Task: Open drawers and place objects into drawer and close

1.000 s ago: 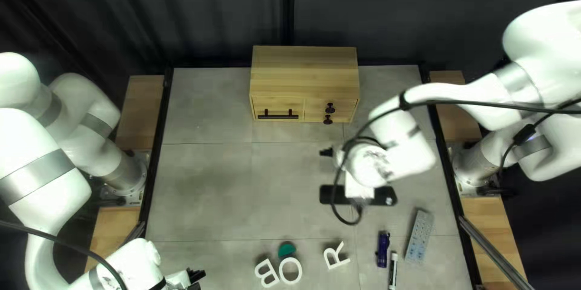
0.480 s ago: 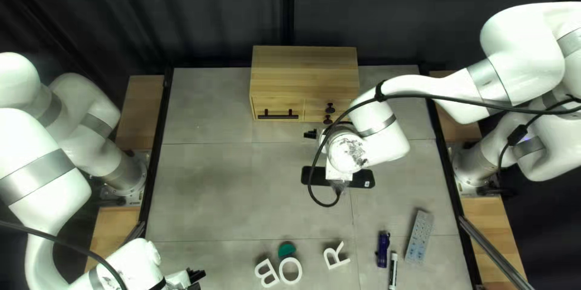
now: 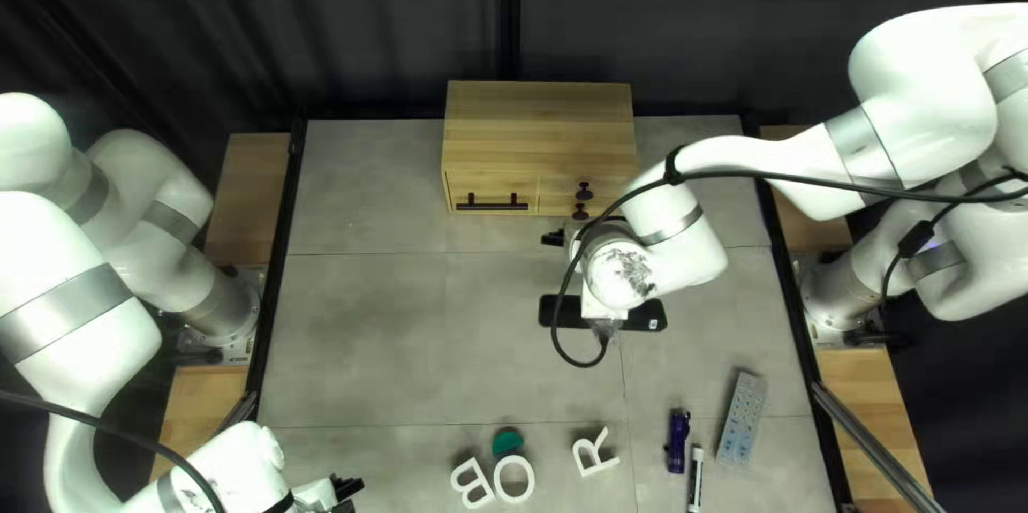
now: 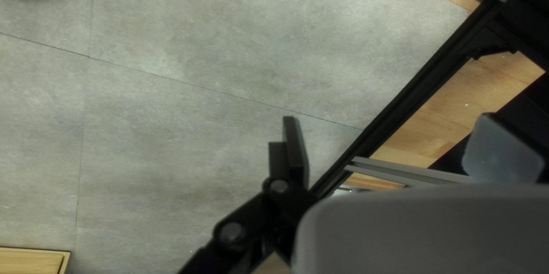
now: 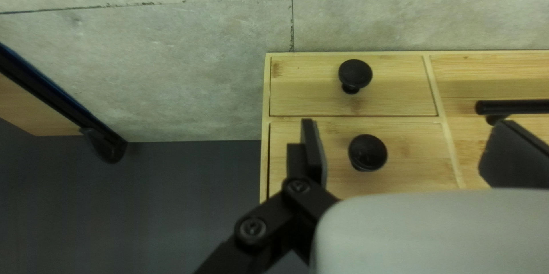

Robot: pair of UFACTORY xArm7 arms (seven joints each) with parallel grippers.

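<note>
Lining up to open drawer, judged opening step. Right gripper [image 5: 407, 137]: fingers well apart, nothing held; upper knob [image 5: 368, 151] seen between, contact not evident. Upper drawer [image 5: 420, 154], lower drawer [image 5: 400, 94]: shut. Next: centre on knob, close, pull straight. Left gripper [image 4: 394, 128]: spread, empty. Remote [image 3: 742, 419], marker [image 3: 695, 479], white letters [image 3: 498, 479]: on table [image 3: 375, 331], near edge.
</note>
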